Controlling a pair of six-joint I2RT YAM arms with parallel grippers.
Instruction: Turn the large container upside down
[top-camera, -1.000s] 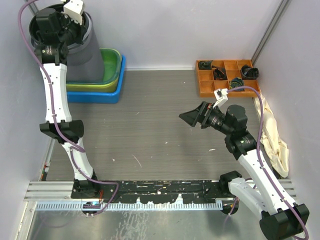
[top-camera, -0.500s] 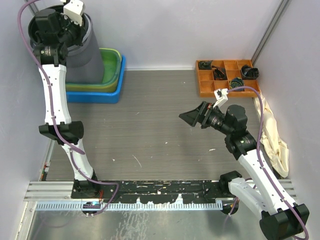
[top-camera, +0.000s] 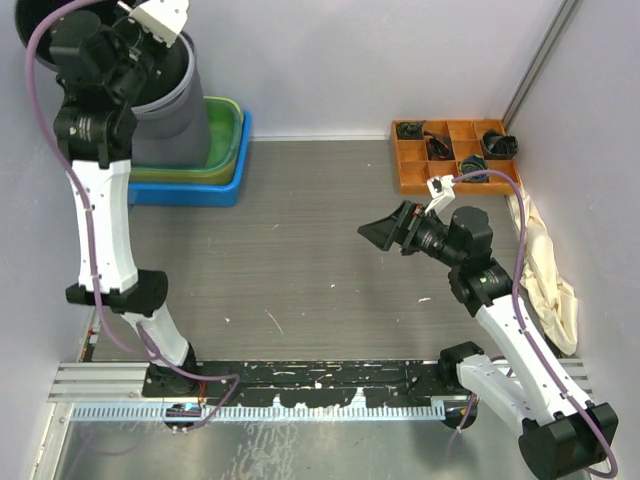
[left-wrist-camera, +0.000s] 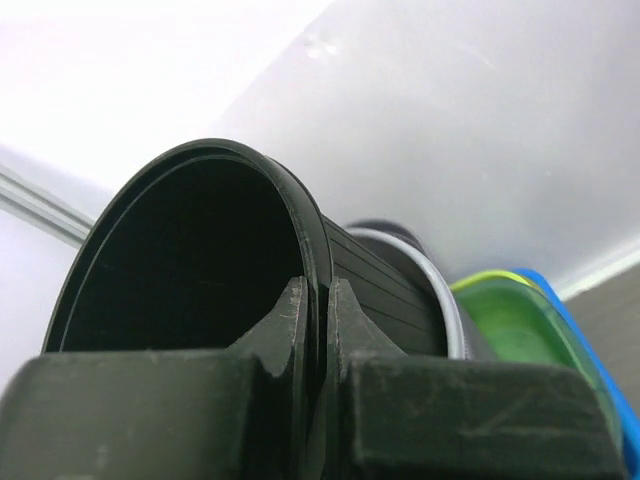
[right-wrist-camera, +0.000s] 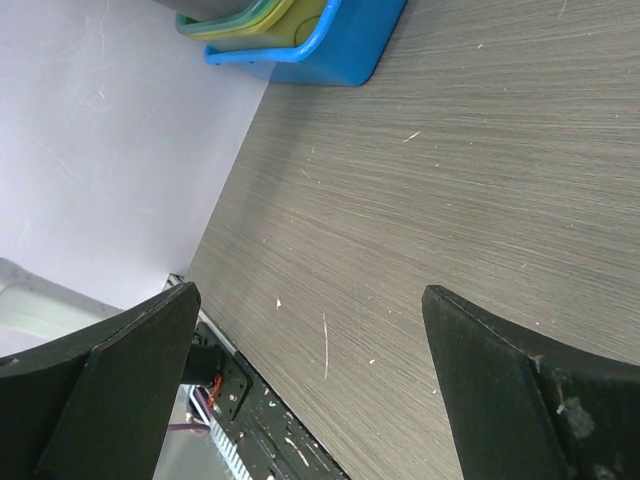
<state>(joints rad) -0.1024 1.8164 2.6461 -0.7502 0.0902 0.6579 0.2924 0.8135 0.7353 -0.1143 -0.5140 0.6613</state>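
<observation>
The large container (left-wrist-camera: 200, 260) is a round black bin, nested in a grey bin (top-camera: 175, 95) at the far left corner. Its open mouth (top-camera: 40, 25) now sticks up and leans left out of the grey bin. My left gripper (left-wrist-camera: 318, 285) is shut on the black rim, one finger inside and one outside. From above, that gripper (top-camera: 120, 45) sits high at the bin's top edge. My right gripper (top-camera: 385, 232) hangs open over mid-table, far from the bins. In the right wrist view the gripper (right-wrist-camera: 310, 290) has only bare table between its fingers.
The grey bin stands in a green tray (top-camera: 225, 130) stacked in a blue tray (top-camera: 200, 190) against the back wall. An orange parts organizer (top-camera: 450, 160) sits at the back right. A cream cloth (top-camera: 545, 270) lies along the right wall.
My left arm has risen and swung left, and the black container's mouth has come up and tilted out of the grey bin. The right arm has not moved.
</observation>
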